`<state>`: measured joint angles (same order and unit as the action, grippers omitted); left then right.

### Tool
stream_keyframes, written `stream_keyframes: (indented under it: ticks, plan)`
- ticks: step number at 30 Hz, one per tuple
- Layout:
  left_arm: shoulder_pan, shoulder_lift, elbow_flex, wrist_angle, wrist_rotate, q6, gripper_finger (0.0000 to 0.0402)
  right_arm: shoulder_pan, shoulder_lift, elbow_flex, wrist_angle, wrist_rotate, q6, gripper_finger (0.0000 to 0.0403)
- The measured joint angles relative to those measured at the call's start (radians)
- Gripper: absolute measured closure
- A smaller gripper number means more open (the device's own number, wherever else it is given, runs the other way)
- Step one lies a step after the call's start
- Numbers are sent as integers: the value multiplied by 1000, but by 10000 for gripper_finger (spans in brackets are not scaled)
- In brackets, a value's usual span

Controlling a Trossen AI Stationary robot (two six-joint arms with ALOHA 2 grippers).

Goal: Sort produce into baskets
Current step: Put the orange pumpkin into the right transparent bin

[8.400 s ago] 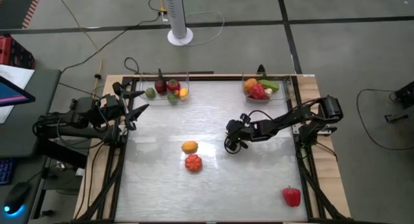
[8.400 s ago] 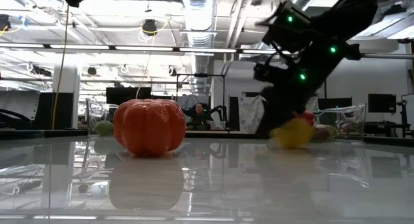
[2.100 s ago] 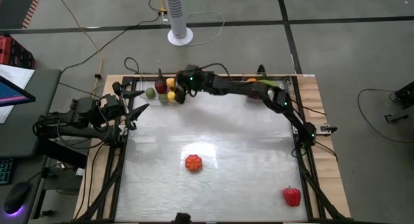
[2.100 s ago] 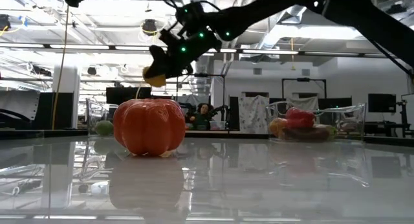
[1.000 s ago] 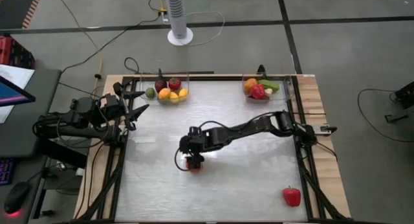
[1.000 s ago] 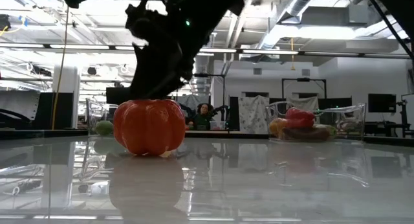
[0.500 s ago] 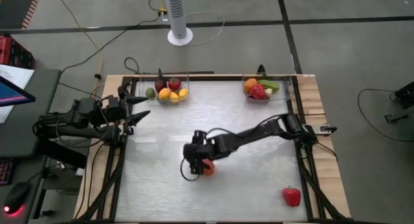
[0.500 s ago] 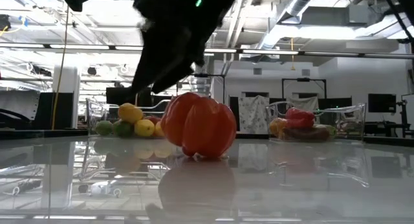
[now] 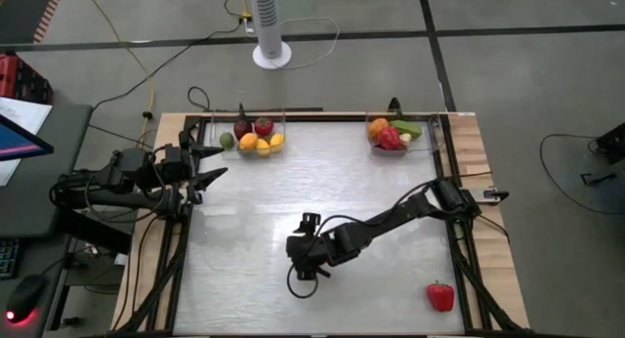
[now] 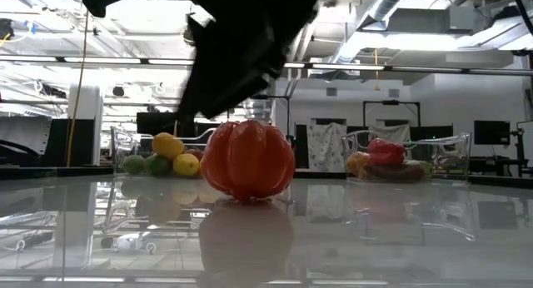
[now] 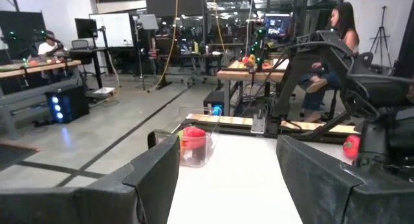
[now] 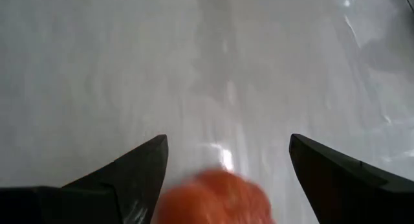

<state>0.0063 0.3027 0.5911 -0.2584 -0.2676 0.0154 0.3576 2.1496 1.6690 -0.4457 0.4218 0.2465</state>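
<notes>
- Since half a second ago the right gripper (image 9: 311, 261) has slid further toward the table's near edge, and the orange tomato (image 10: 246, 159) has rolled along with it to a spot slightly nearer the middle of the low view.
- The right gripper's fingers (image 12: 129, 175) are spread wide, and the tomato (image 12: 213, 197) sits between them without being clamped; from overhead the gripper covers it.
- One red pepper (image 9: 440, 296) lies alone near the table's near right corner, well apart from the gripper.
- Two baskets stand at the far edge: the left basket (image 9: 278, 116) holds about five pieces, among them a lime, lemons and a dark red one; the right basket (image 9: 374, 147) holds about four, red, orange, green and white.
- The white tabletop (image 9: 244, 270) is bare around the gripper on every side.
- The left gripper (image 9: 207, 160) waits at the table's left edge with its fingers apart, holding nothing.
</notes>
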Motion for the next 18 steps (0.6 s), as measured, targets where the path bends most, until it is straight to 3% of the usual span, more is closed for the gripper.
stream_keyframes:
  ticks: [12,18]
  plan:
    - [0,0,0,9,-7,33,157,5,-43,-280,228,40,106,55]
    - [0,0,0,24,-8,33,157,10,-46,-324,254,66,120,76]
